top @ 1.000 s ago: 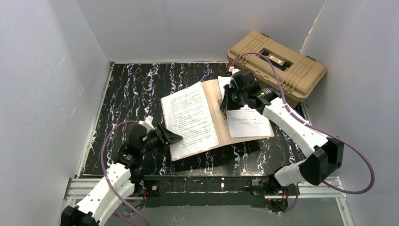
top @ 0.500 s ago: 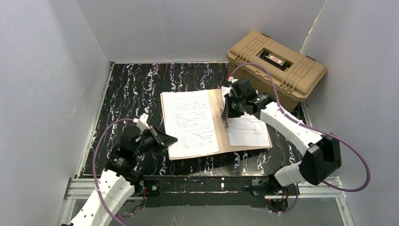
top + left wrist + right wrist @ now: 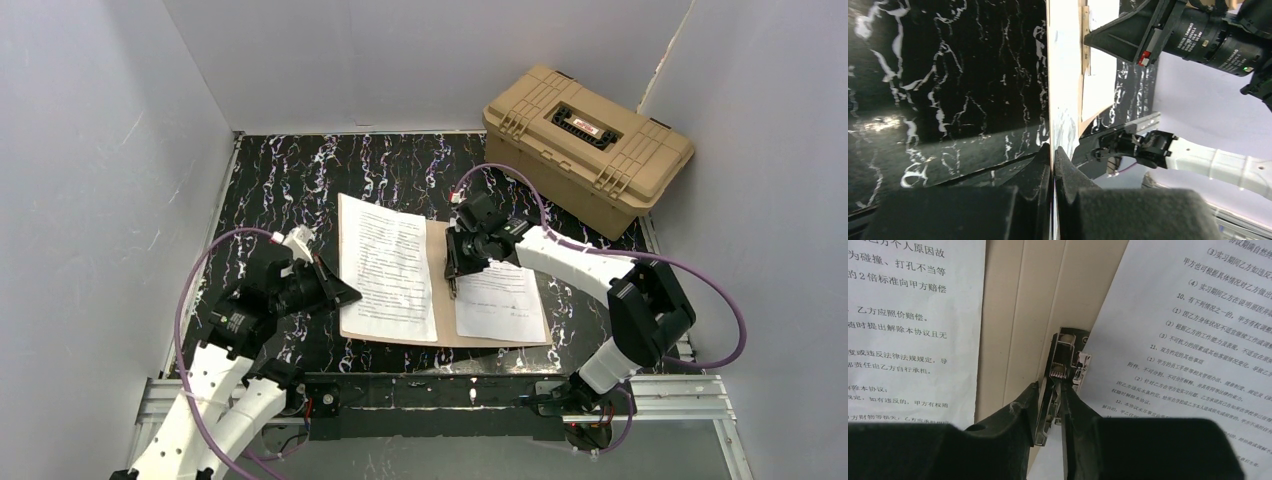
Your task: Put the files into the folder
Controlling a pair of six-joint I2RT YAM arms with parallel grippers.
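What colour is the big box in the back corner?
The box is tan with a black handle on top, best seen from the top external view.

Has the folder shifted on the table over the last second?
Yes. The folder has slid nearer the camera and leftward, widening its gap from the tan case at the far right.

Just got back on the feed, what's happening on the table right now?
The folder lies open, with one printed sheet on each half. The left gripper pinches the outer edge of the left sheet, while the right gripper is closed on the metal clip at the spine.
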